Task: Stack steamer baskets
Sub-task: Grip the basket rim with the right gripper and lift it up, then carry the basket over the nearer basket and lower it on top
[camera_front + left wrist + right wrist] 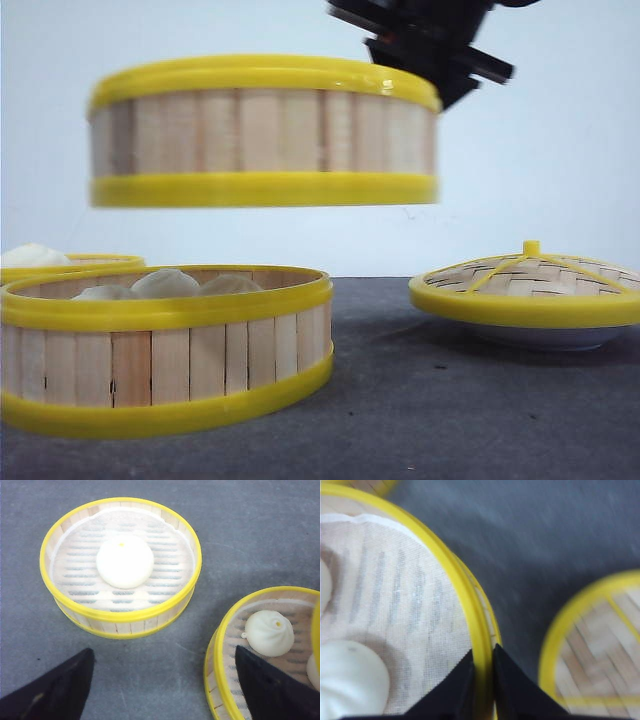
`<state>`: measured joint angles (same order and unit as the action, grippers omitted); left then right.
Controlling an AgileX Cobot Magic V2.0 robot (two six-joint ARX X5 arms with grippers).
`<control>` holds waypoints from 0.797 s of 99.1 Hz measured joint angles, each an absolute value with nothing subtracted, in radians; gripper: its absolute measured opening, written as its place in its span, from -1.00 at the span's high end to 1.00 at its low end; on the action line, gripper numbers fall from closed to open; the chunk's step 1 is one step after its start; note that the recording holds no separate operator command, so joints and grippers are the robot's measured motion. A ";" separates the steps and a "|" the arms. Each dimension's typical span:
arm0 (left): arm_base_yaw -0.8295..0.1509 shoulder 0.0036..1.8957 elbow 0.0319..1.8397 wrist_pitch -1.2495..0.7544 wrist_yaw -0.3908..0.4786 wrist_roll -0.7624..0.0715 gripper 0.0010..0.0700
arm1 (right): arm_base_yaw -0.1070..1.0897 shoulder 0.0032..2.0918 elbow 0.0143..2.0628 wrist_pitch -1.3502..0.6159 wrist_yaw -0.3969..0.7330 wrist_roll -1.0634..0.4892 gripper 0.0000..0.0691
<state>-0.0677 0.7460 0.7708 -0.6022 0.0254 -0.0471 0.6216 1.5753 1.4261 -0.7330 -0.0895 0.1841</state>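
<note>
One steamer basket hangs in the air, level, above the table. My right gripper holds it at the far right of its rim. In the right wrist view that gripper is shut across the yellow rim of the basket, one finger inside and one outside, with a white bun on the cloth liner. A second basket with buns stands below on the table, also seen in the left wrist view. A third basket with one bun sits apart from it. My left gripper is open over bare table between these two.
A domed woven lid with yellow rim and knob rests on a white plate at the right; the lid also shows blurred beside the held basket. The third basket peeks from behind at far left. Grey table surface lies between.
</note>
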 joint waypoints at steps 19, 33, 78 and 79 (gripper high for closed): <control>-0.068 0.746 0.771 -0.604 0.025 -0.047 -0.57 | 0.635 1.611 1.426 -0.691 -0.100 0.218 0.92; -0.068 0.746 0.771 -0.604 0.025 -0.047 -0.57 | 0.636 1.659 1.425 -0.683 -0.102 0.226 0.92; -0.068 0.746 0.771 -0.605 0.025 -0.047 -0.57 | 0.648 1.729 1.423 -0.575 -0.169 0.244 0.92; -0.068 0.746 0.771 -0.605 0.026 -0.047 -0.57 | 0.648 1.729 1.423 -0.574 -0.169 0.244 0.92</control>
